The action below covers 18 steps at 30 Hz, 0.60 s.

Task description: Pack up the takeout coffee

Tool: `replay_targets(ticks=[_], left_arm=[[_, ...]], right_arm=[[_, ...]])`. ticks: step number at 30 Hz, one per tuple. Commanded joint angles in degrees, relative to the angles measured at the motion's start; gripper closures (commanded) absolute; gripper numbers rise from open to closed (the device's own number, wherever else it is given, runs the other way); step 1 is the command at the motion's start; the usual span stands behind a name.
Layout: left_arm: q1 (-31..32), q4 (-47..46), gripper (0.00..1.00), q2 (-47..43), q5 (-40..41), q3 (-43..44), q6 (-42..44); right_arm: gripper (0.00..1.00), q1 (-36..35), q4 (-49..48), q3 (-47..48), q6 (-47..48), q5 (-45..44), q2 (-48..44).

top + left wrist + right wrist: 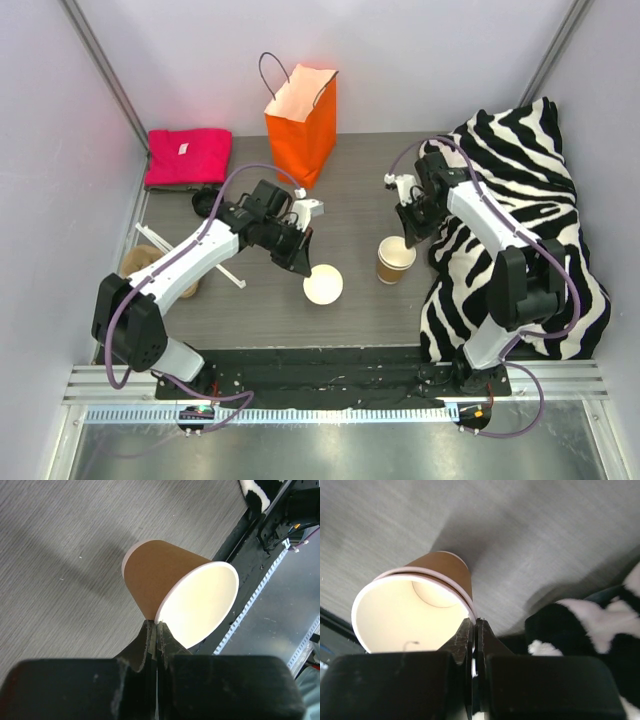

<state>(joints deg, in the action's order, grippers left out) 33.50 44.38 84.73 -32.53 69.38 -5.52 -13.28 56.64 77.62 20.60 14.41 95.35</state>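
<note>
Grey table (350, 190): left pincer (156, 627) clamps tilted lidless kraft cup (160, 575); right pincer (474, 625) clamps pair of nested cups.

My left gripper (303, 262) pinches the rim of the left cup (323, 285), which is tilted so its white inside faces the camera. My right gripper (408, 240) is closed on the far rim of the right pair of nested cups, which stands upright on the table (350, 200). The left cup and the right pair are near each other but apart. The orange bag (300, 130) stands behind them, with a pink cloth (187, 157) to its left. A zebra cloth (530, 200) lies along the right side, beside my right arm.
</note>
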Motion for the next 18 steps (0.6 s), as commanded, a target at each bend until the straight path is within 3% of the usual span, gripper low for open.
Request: replay_targets(ticks=[1,14,18], left_arm=[[0.0,-1.9,1.0,0.5,0.4,-0.4,0.7],[0.0,0.3,1.0,7.6,6.0,4.0,2.2],[0.0,4.7,1.0,10.8,7.7,8.9,1.7]], right_arm=[[0.99,-0.3,-1.3,7.6,0.8,-2.2,2.4],[0.99,5.9,1.3,42.0,-1.1,-5.6,25.9],[0.99,6.4,3.4,47.5,-1.3,-5.5,29.7]])
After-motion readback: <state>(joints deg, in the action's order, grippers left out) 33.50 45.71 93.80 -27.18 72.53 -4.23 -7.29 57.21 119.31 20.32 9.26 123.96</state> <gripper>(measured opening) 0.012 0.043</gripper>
